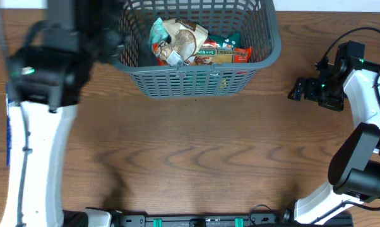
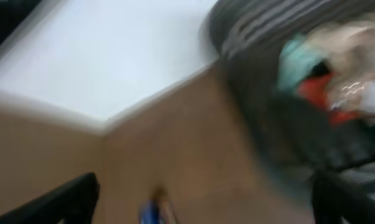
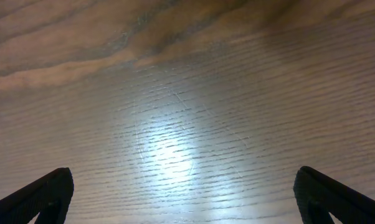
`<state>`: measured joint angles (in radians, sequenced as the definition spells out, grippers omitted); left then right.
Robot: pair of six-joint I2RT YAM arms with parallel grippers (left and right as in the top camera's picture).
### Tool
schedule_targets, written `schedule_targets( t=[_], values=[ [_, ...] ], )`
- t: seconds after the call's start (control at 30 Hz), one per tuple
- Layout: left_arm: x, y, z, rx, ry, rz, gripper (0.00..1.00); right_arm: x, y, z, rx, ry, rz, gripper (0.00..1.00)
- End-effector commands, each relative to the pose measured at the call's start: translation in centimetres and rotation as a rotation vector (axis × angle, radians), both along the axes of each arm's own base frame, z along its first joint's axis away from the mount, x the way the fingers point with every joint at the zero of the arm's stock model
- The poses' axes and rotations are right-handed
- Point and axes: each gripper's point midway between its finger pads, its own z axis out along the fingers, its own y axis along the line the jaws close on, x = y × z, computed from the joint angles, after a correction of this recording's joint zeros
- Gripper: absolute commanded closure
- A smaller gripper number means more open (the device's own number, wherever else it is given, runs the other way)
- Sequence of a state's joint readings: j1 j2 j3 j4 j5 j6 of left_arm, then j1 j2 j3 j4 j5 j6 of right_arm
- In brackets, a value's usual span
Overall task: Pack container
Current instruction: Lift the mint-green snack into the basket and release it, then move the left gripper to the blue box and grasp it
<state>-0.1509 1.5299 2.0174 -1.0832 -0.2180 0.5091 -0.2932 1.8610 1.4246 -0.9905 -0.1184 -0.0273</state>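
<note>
Overhead: finding the container point(image 1: 196, 83) sitting at top centre on the wooden table point(image 1: 190, 157), holding a heap of snack packets point(image 1: 187, 43). Seeing the left gripper point(image 1: 111, 45), blurred, hanging at upper left just beside the container's left rim, and the right gripper point(image 1: 296, 90) resting near the right edge, well apart.

Left wrist: smearing heavily, yet catching the container at upper right; dark fingers point(image 2: 63, 202) spreading wide at both lower corners, gripping nothing.

Right wrist: looking down on wood grain only, with fingers point(image 3: 44, 196) parting widely in the lower corners, holding nothing.
</note>
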Motion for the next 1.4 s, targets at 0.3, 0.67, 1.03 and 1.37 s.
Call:
schedule_targets(
  t=[0.3, 0.67, 1.03, 1.37],
  values=[
    [-6.1, 18.3, -4.3, -0.334, 0.079, 0.675, 0.02, 0.1, 0.2, 0.0, -0.001, -0.002, 0.016, 0.01],
    [-7.0, 26.3, -13.7, -0.452, 0.296, 0.872, 0.01, 0.1, 0.2, 0.0, -0.001, -0.003, 0.016, 0.01],
    [-6.5, 29.2, -21.1, -0.491, 0.468, 0.940, 0.02, 0.0, 0.2, 0.0, -0.001, -0.001, 0.016, 0.01],
    [-5.9, 29.9, -28.3, -0.473, 0.588, 0.895, 0.01, 0.1, 0.2, 0.0, -0.002, -0.004, 0.016, 0.01]
  ],
)
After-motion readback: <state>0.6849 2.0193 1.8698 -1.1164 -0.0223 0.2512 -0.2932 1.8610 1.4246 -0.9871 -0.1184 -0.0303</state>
